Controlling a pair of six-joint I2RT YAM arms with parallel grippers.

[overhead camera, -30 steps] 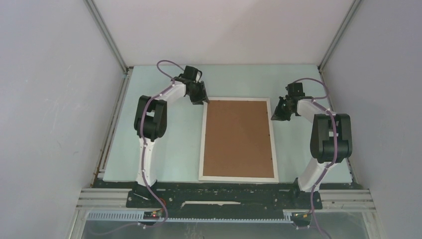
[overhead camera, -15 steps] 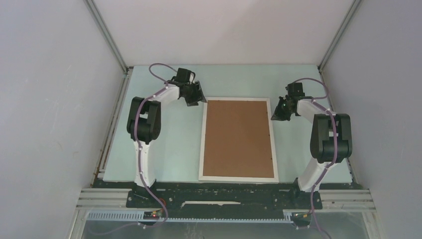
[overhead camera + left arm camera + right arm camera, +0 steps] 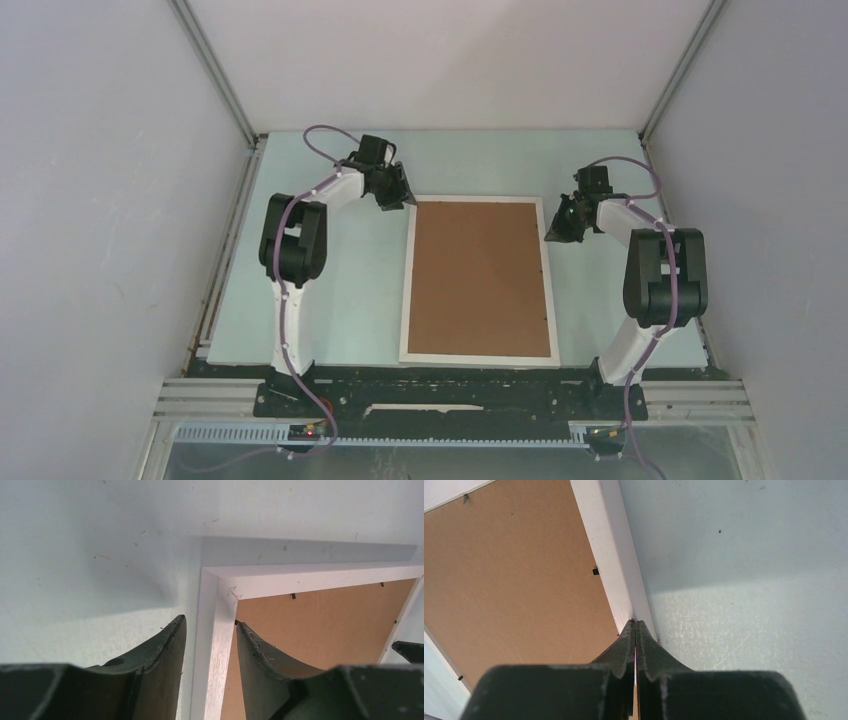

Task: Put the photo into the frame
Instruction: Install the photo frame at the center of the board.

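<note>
Table (image 3: 350, 300), pale green. Frame (image 3: 478, 359) lies flat mid-table between the two arms, back side up, long sides running away from the bases. Brown board (image 3: 480, 275) fills it, with small black tabs along the inner edge.

Far end:
- Left gripper (image 3: 209, 625) is at the frame's far left corner, jaws apart and straddling the left rim. The outer finger is clear of the rim. The inner finger is over the board, close against the rim.
- Right gripper (image 3: 636, 624) is at the right rim near the far right corner, jaws pressed together, tips at the rim. Cannot tell if anything is pinched.
</note>
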